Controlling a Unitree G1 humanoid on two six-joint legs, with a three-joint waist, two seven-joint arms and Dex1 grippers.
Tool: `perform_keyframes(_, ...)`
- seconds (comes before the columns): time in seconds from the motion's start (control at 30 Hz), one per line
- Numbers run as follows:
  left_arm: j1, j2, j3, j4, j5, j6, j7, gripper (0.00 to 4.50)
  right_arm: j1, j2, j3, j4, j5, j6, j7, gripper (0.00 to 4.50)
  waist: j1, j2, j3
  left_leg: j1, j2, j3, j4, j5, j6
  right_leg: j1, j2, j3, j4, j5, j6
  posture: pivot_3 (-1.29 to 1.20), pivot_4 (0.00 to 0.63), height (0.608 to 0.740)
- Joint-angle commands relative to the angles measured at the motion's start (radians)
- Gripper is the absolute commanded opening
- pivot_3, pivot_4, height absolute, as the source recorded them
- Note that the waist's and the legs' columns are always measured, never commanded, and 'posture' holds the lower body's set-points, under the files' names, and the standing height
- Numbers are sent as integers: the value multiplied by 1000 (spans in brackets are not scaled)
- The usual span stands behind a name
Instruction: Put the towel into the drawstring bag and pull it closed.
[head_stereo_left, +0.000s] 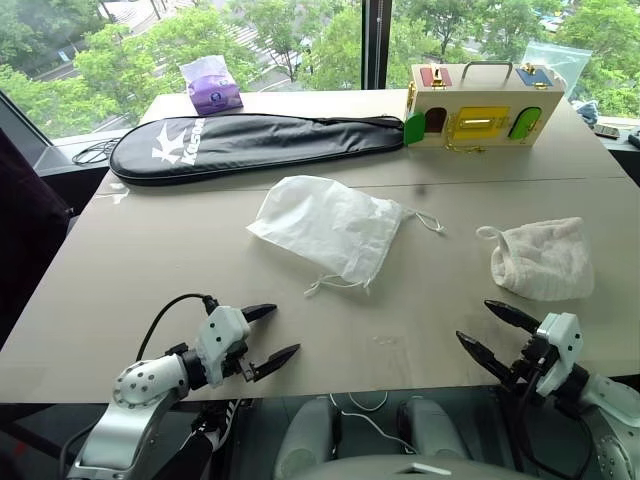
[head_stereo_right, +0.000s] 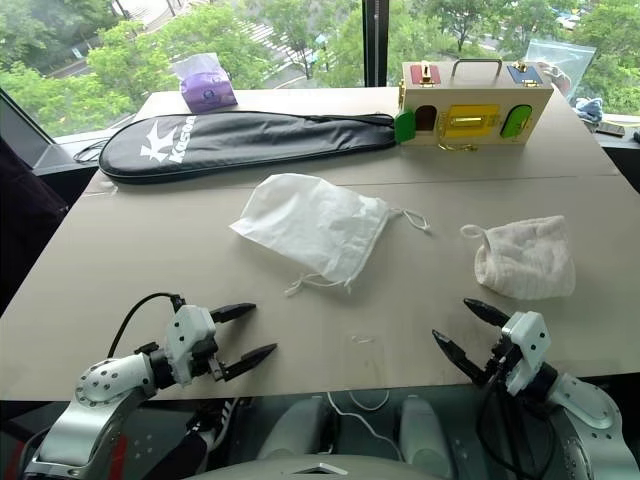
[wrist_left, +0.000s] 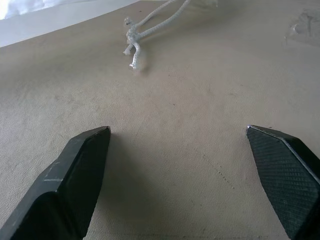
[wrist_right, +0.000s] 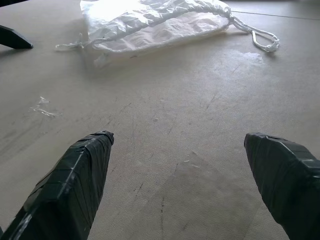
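Left eye view takes in the whole counter (head_stereo_left: 150, 270): the left gripper (head_stereo_left: 273, 334) and the right gripper (head_stereo_left: 484, 325) hover low over its near edge, each with its jaws spread wide and nothing between them. The drawstring bag (head_stereo_left: 328, 226) lies flat and limp ahead of the two pairs of jaws, between their lines, apart from both. The towel (head_stereo_left: 545, 258) sits bunched straight ahead of the right jaws and to the right of the bag, not touching it. Farther off lie a long black racket cover (head_stereo_left: 260, 140), a purple packet (head_stereo_left: 211, 87) and a wooden latch box (head_stereo_left: 482, 104).

Left wrist view shows what the head views render small: one knotted cord end (wrist_left: 134, 42) of the bag lies on bare counter ahead of the open left jaws, well clear of both fingers (wrist_left: 70, 180).

Right wrist view shows the bag's gathered mouth and a looped cord (wrist_right: 260, 37) ahead of the right jaws, and the tip of a left finger (wrist_right: 14, 39) off to one side.
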Motion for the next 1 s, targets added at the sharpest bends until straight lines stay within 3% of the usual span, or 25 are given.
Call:
perform_keyframes(0.03,12,2,-30,-8,23,17,-17,4500,2,-8,-5,-28,4,-13,9,4483,0,0,0,0,0,0,0,0,0,0,0,0,0,0,0,0,150,740)
perform_keyframes(0.47,-37,0,-25,-66,-23,68,-37,4500,-3,-32,-23,-36,19,1,21,4483,16,-1,2,-1,0,0,0,0,0,0,0,-1,0,0,0,0,150,740)
perform_keyframes(0.77,-80,11,15,-146,-95,142,-63,4500,26,-41,-38,-83,34,15,9,4483,14,-9,10,-3,0,-2,0,0,0,-1,0,-3,-1,0,-1,0,150,740)
perform_keyframes(1.0,-304,-128,-57,-210,-62,269,132,4500,5,-35,-32,-169,72,62,-24,4483,16,-10,12,-5,0,-5,4,0,0,-1,0,-5,-1,3,-4,0,150,740)
